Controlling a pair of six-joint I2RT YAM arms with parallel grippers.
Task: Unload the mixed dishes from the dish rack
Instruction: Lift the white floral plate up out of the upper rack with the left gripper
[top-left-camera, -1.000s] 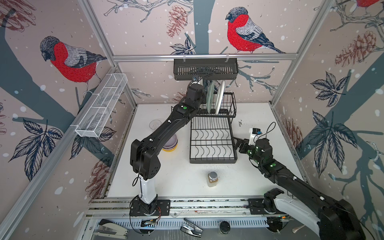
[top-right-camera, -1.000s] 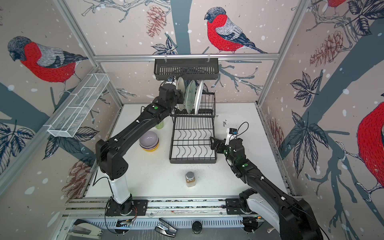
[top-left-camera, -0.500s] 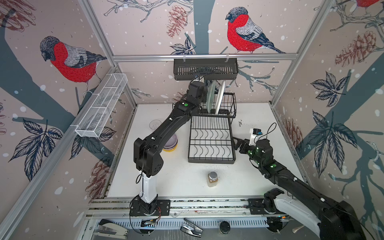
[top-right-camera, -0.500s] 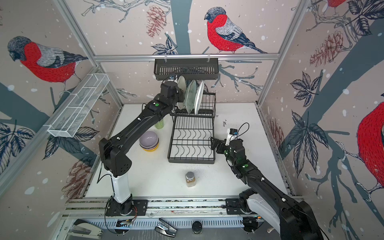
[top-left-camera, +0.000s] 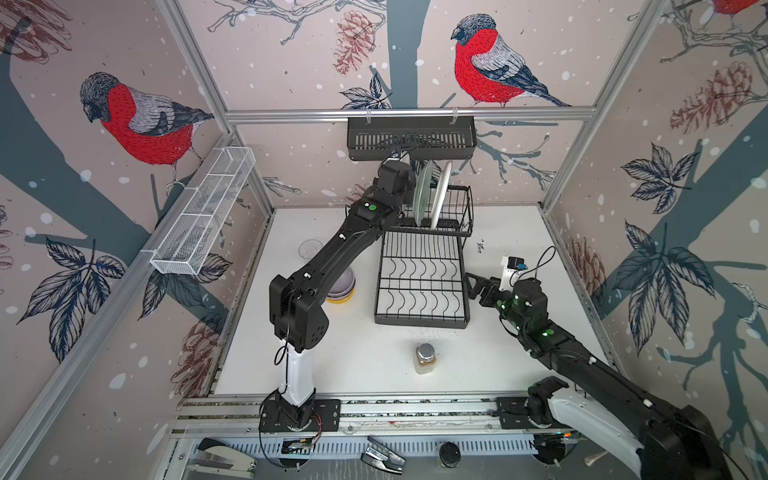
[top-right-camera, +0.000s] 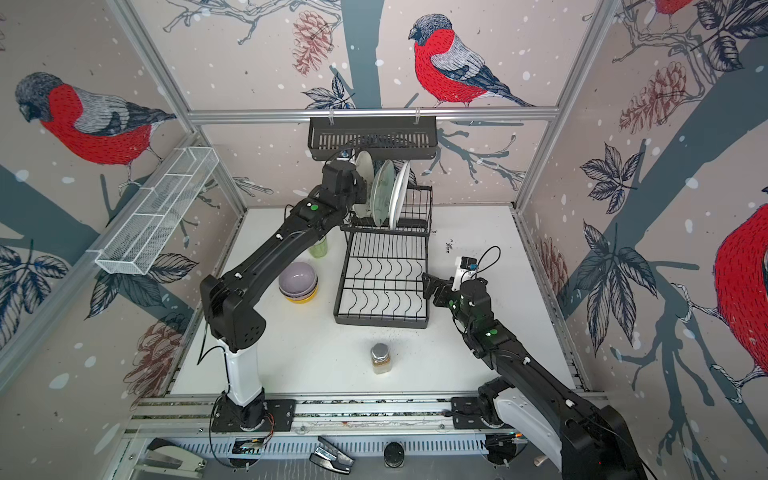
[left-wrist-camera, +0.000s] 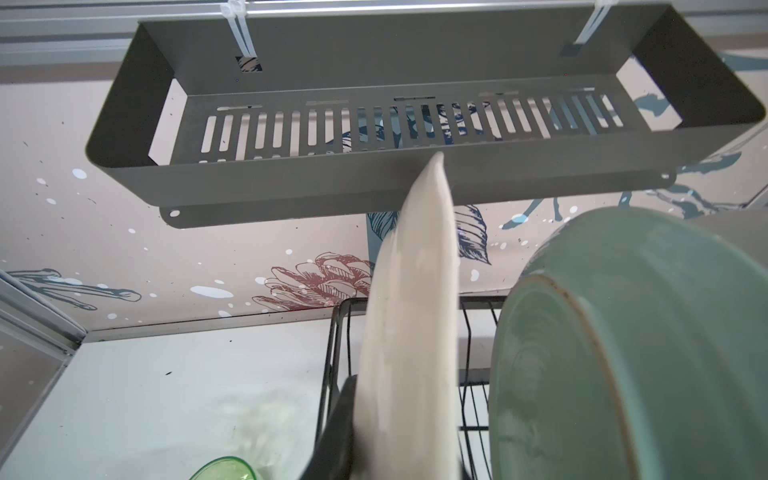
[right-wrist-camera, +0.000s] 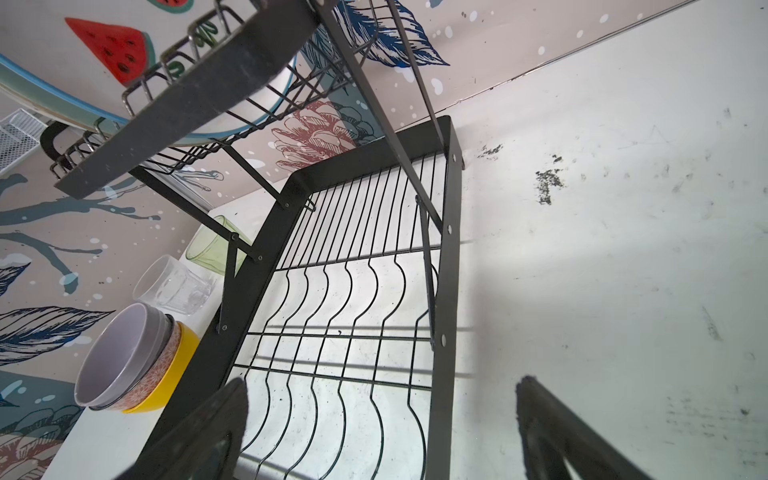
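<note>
The white plate (top-right-camera: 364, 172) stands on edge at the left end of the rack's (top-right-camera: 380, 322) raised tier, upper centre in both top views. The green plate (top-right-camera: 382, 193) and the watermelon plate (top-right-camera: 400, 195) are just beside it on the right. Over the last second the left fingers (left-wrist-camera: 334, 428) have narrowed onto it. In the left wrist view its rim runs between them, with one finger against its face. That reads as a grip made and a lift about to start; the plate seems not yet out of its slot. The lower tier is bare. The bowls (top-right-camera: 298, 282), green tumbler (top-right-camera: 318, 248) and clear tumbler (top-left-camera: 311, 249) already sit on the surface (top-right-camera: 478, 232) left of the rack, so three plates remain. The right fingers (right-wrist-camera: 199, 432) hang wide apart and empty by the rack's right edge.
</note>
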